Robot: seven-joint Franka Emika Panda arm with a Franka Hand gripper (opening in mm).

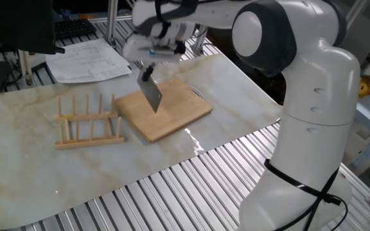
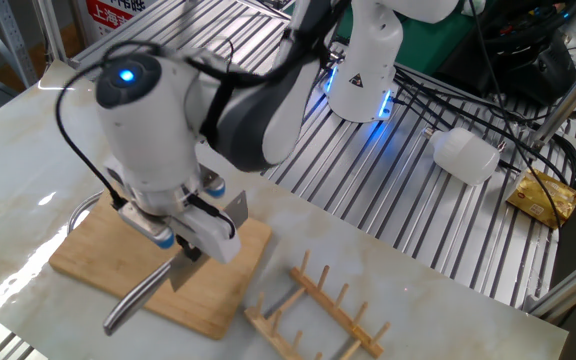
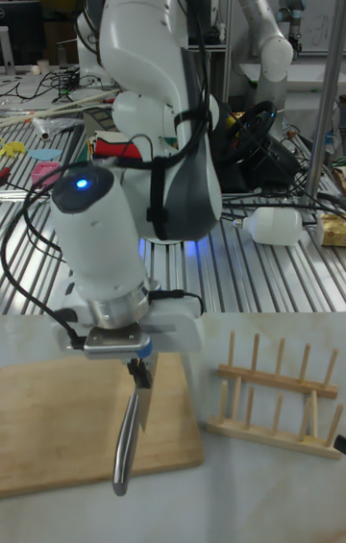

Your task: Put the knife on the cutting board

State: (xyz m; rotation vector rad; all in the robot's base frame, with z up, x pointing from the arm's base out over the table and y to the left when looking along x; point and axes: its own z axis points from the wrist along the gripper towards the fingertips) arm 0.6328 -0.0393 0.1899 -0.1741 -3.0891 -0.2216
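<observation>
My gripper (image 1: 148, 65) is shut on the knife (image 1: 151, 95), a small cleaver whose grey blade hangs down over the middle of the cutting board (image 1: 175, 110). In the other fixed view the gripper (image 2: 194, 250) holds the knife (image 2: 140, 297) with its silvery handle sticking out low over the cutting board (image 2: 93, 255). The tall fixed view shows the gripper (image 3: 141, 370) above the knife (image 3: 125, 442), which crosses the near edge of the cutting board (image 3: 53, 423). Whether the blade touches the board I cannot tell.
A wooden peg rack (image 1: 88, 122) stands just left of the board, also seen as the peg rack (image 2: 313, 315). Papers (image 1: 85, 59) and a keyboard (image 1: 76, 27) lie at the back. A white bottle (image 2: 465, 155) and a yellow packet (image 2: 543, 197) rest on the slatted table.
</observation>
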